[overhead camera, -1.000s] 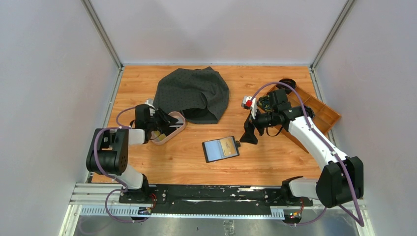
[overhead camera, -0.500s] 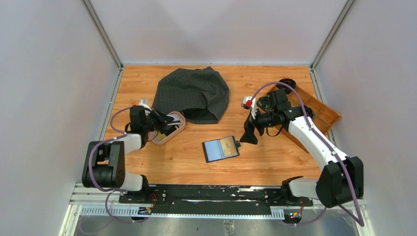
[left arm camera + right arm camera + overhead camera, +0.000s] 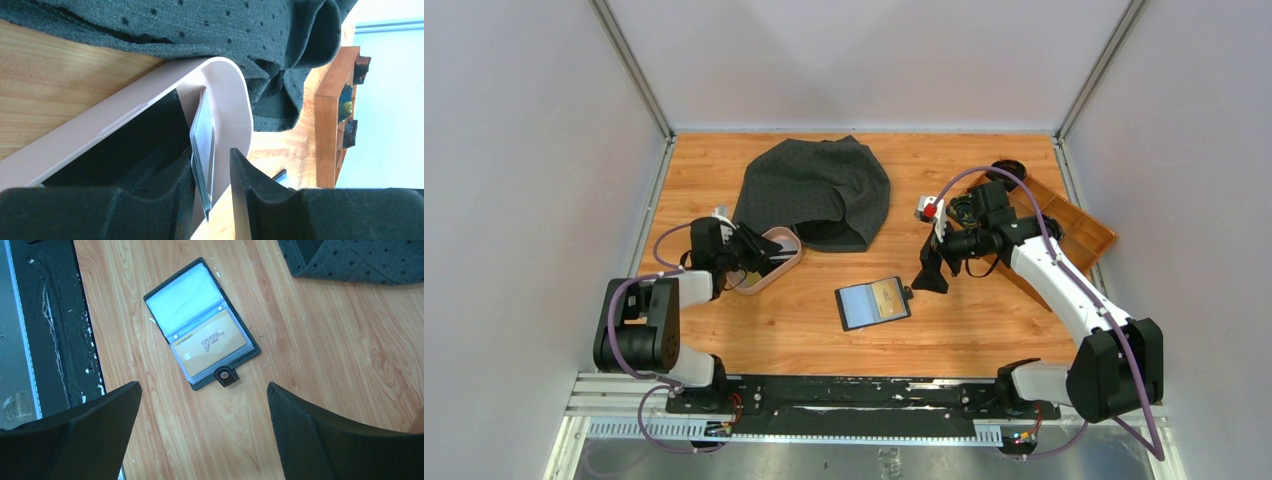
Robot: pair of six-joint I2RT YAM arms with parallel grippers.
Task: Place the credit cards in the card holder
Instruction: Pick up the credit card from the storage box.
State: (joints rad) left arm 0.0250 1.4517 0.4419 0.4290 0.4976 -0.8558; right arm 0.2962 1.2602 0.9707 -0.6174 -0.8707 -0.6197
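The card holder (image 3: 873, 302) lies open on the table's middle, with a tan card in its right pocket; it also shows in the right wrist view (image 3: 202, 322). My right gripper (image 3: 929, 275) is open and empty, hovering just right of the holder (image 3: 202, 390). My left gripper (image 3: 749, 255) reaches into the pink dish (image 3: 786, 262). In the left wrist view a thin stack of grey credit cards (image 3: 202, 145) stands on edge between its fingers (image 3: 212, 160). One finger touches the stack. A narrow gap separates the other finger from it.
A dark dotted cloth (image 3: 819, 190) lies behind the dish and touches its rim (image 3: 150, 105). A long wooden compartment tray (image 3: 1079, 230) with small items sits at the right edge. Grey walls enclose the table.
My left arm swung a little left and settled back at the dish, with its gripper staying over the dish. The right arm and the card holder have not moved.
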